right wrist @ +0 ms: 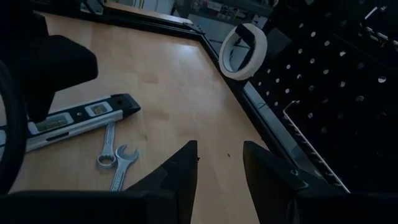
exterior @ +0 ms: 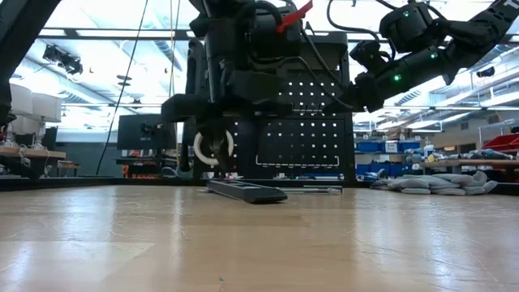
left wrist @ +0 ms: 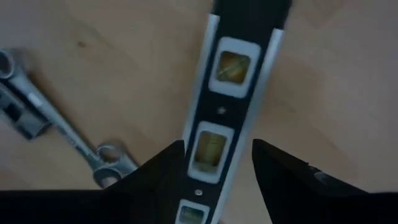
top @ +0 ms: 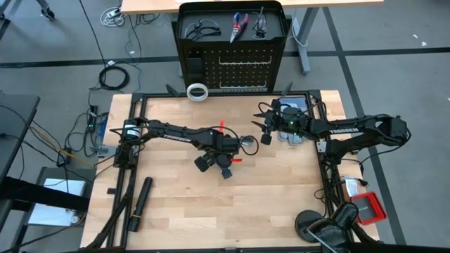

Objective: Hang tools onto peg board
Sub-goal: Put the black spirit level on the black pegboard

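The peg board (top: 232,67) stands upright at the table's far edge. Two black glasses (top: 199,29) and red-and-blue pliers (top: 239,27) sit on its top. A white tape ring (right wrist: 244,50) hangs low on its left part. My left gripper (top: 216,167) points down at mid-table, part open above the black strip with white squares (left wrist: 224,93). A silver wrench (right wrist: 115,155) lies flat on the wood beside the strip. My right gripper (top: 266,130) hovers open near the board's right part, holding nothing. My left gripper has the strip's two long silver edges (left wrist: 189,155) below its two fingers. The fingers come from above, point down and are above the strip. Its black-capped end (right wrist: 127,102) sticks out past the gripper, low at the table. It is not lifted clear.
A long black cylinder (top: 140,204) lies near the table's near left corner. A red box (top: 369,209) and a round stand sit past the near right corner. Bare wood stretches along the near edge (top: 232,225).
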You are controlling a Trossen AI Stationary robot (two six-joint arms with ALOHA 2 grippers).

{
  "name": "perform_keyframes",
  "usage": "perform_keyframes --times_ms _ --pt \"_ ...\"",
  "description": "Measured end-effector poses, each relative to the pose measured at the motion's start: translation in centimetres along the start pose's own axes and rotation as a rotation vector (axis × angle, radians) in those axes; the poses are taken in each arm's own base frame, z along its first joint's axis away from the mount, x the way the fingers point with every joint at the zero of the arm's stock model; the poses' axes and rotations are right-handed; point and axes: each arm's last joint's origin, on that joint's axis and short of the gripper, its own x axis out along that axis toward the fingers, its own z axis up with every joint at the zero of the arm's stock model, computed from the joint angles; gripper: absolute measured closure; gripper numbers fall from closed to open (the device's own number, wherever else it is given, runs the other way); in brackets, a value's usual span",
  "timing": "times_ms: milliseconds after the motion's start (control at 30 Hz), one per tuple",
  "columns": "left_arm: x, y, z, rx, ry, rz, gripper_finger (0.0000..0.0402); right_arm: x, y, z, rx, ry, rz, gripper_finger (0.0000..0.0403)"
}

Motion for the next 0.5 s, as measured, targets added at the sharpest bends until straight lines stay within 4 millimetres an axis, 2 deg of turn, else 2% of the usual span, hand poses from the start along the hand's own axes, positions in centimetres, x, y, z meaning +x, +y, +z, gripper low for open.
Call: perform_keyframes --times_ms 200,367,500 --pt "-0.1 0.2 0.0 -0.005 0.045 0.053 0.0208 0.0 0.0 0.0 0.001 0.0 0.0 0.0265" --pt "-0.1 0.9 0.6 -0.031 -0.001 0.139 0.0208 0.0 0.0 0.0 0.0 0.0 0.0 0.0265" --pt "-0.2 1.1 0.8 -0.247 -0.006 0.19 0.0208 0.0 0.0 0.0 0.0 0.0 0.0 0.0265"
